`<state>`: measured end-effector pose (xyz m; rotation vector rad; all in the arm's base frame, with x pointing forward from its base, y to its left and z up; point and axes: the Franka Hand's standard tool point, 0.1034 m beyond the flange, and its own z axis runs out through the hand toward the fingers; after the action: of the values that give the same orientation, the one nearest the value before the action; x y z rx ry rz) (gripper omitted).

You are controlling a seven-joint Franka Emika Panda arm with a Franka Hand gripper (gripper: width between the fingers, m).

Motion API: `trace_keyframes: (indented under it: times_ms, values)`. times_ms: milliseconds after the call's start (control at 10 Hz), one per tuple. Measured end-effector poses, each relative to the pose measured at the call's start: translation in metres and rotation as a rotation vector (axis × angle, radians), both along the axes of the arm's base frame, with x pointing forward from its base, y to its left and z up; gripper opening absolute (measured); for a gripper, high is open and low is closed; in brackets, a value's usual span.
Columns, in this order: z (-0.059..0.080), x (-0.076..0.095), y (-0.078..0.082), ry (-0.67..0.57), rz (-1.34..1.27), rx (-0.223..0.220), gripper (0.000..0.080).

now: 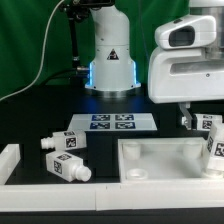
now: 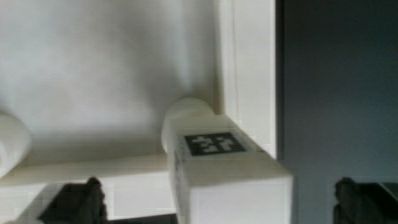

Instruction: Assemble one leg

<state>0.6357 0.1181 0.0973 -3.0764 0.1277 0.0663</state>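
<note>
A white leg (image 2: 222,165) with a square tag stands upright in a corner of the white tabletop (image 2: 107,90), against its raised wall. My gripper (image 2: 224,200) is open, with one dark finger (image 2: 80,200) on each side of the leg and a gap on both sides. In the exterior view the gripper (image 1: 198,118) hangs at the right over that corner of the tabletop (image 1: 165,160), where the leg (image 1: 214,150) stands. Another leg (image 1: 207,124) lies just behind it. Two more legs (image 1: 65,143) (image 1: 68,168) lie on the table at the left.
The marker board (image 1: 110,122) lies in front of the robot base (image 1: 110,60). A white rail (image 1: 10,160) runs along the left side and another along the front (image 1: 100,195). A cable hangs at the back left.
</note>
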Motion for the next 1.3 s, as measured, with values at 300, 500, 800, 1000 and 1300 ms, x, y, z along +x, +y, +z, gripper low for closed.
trace_keyframes:
  times_ms: [300,500,800,1000,1300]
  values:
    - [-0.014,0.0,-0.006,0.058,-0.007,-0.006,0.0648]
    - [-0.015,0.006,-0.006,0.012,-0.02,-0.008,0.0648]
    - [-0.016,0.005,-0.007,0.021,-0.112,-0.011,0.0375]
    - [-0.016,0.005,-0.007,0.029,-0.267,-0.018,0.0285]
    - [-0.017,0.006,-0.006,0.034,-0.539,-0.031,0.0285]
